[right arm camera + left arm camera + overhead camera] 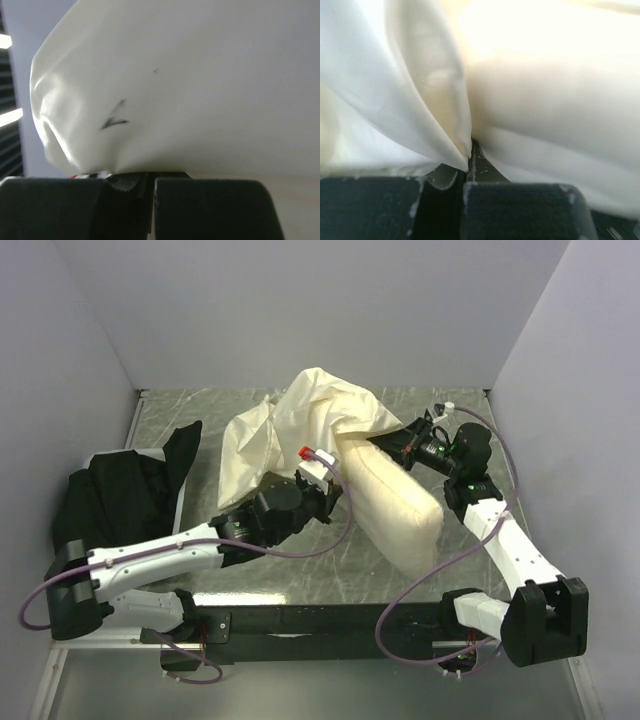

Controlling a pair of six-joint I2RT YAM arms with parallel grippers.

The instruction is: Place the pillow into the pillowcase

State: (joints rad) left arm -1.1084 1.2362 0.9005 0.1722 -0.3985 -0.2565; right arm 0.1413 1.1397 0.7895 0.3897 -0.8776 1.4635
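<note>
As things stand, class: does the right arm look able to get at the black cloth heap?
Probably not. The black cloth heap lies far left, past the pillow and the left arm; the right gripper is also shut on the pillowcase.

no words, brands or numbers can be read anywhere in these views. the one sign-like thing is a small dark smudge (114, 119), shaped roughly like an arrowhead, on the pillowcase (200, 75) in the right wrist view; it is not a legible letter. a tiny red tab (307, 452) by the left arm's wrist is too small to show any print.
</note>
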